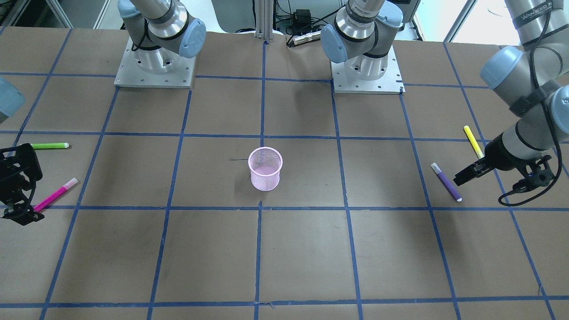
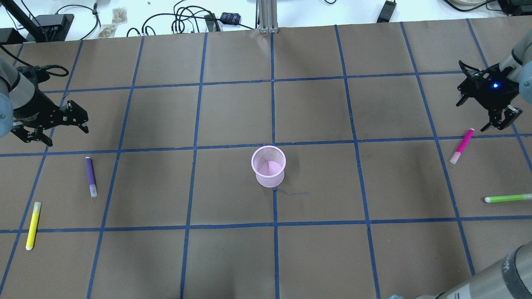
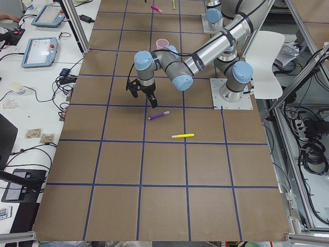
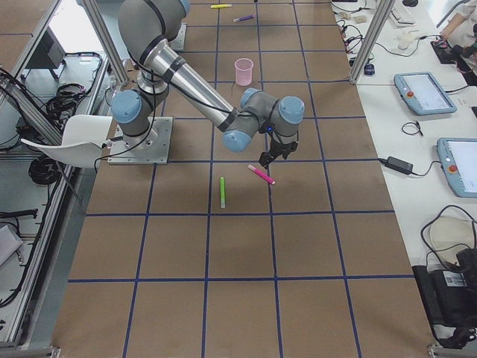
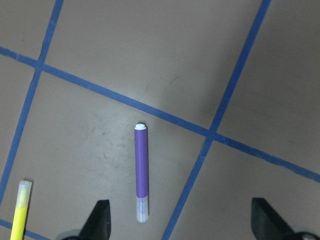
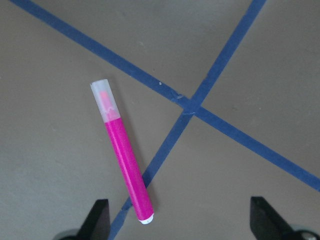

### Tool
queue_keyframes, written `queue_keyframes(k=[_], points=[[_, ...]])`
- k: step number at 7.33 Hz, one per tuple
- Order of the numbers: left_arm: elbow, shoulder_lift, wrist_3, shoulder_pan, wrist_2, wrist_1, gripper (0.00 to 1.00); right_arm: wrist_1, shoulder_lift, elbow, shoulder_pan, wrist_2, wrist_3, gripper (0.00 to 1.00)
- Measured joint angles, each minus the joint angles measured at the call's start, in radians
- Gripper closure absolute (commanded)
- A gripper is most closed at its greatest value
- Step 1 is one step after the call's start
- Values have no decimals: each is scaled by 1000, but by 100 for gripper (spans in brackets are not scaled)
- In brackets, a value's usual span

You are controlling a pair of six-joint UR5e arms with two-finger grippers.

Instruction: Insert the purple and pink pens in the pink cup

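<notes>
The pink mesh cup stands upright and empty at the table's middle. The purple pen lies flat on the robot's left side. My left gripper is open and empty, hovering just beyond it. In the left wrist view the purple pen lies ahead of the open fingers, nearer the left one. The pink pen lies flat on the robot's right side. My right gripper is open and empty above its far end. The right wrist view shows the pink pen.
A yellow pen lies near the purple one, towards the robot. A green pen lies near the pink one, towards the robot. Blue tape lines grid the brown table. The arm bases stand at the robot's edge.
</notes>
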Motion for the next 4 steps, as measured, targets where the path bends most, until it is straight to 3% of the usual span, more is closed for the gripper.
queue_keyframes(k=[2, 4], points=[[0, -83, -8, 18, 1, 66, 0, -136, 6, 73, -23, 1, -76, 16], [0, -141, -9, 21, 1, 131, 0, -172, 22, 93, -54, 2, -110, 17]])
